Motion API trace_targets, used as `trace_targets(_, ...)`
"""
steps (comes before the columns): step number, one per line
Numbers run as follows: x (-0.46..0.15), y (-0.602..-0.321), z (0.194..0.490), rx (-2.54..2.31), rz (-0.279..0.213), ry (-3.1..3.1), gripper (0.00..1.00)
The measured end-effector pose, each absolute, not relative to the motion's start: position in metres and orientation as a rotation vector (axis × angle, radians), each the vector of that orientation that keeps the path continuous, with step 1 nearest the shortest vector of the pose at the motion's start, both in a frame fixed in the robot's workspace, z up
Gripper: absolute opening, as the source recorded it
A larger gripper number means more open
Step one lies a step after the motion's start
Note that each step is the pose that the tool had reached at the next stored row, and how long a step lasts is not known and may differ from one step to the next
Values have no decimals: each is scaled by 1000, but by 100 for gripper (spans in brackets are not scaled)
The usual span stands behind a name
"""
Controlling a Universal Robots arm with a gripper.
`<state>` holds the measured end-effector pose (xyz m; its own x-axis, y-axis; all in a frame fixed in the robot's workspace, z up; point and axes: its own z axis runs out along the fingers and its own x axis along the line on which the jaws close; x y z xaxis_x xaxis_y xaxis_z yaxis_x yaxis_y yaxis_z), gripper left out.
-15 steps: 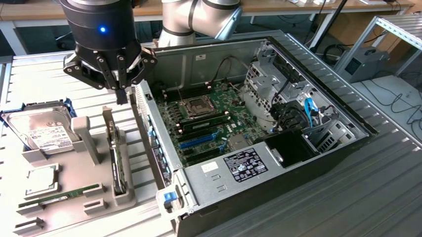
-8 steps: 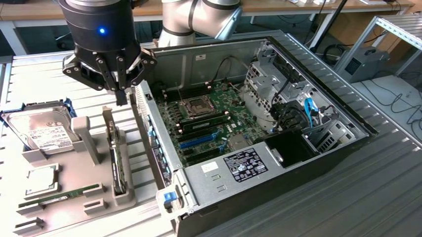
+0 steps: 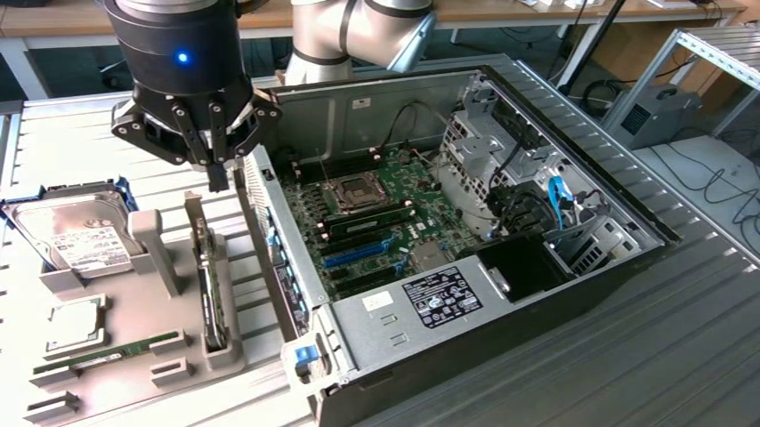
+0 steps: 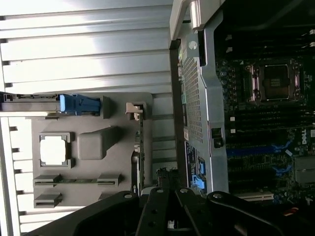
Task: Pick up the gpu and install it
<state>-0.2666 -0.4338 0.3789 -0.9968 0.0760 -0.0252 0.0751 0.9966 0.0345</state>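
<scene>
The gpu [image 3: 209, 289] is a slim dark card standing on edge in a slot of the grey holder tray [image 3: 142, 374], just beside the open computer case [image 3: 570, 267]. My gripper [image 3: 217, 178] hangs above the card's far end, apart from it. Its fingers are shut with nothing between them. In the wrist view the gpu [image 4: 139, 147] shows edge-on as a thin dark strip, with the gripper [image 4: 165, 196] close over one end. The motherboard [image 3: 380, 222] lies exposed inside the case, with blue card slots [image 3: 356, 253].
On the tray sit a silver hard drive in a blue frame [image 3: 77, 236], a square processor [image 3: 74, 325] and a thin green memory stick [image 3: 107, 356]. The case's side wall [image 4: 197, 98] rises right next to the card. Ribbed metal table [image 3: 665, 356] surrounds everything.
</scene>
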Motion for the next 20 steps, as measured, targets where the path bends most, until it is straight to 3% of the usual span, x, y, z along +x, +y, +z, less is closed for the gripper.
trace_targets(20, -270, -442, 377, 118, 52, 3112, 11)
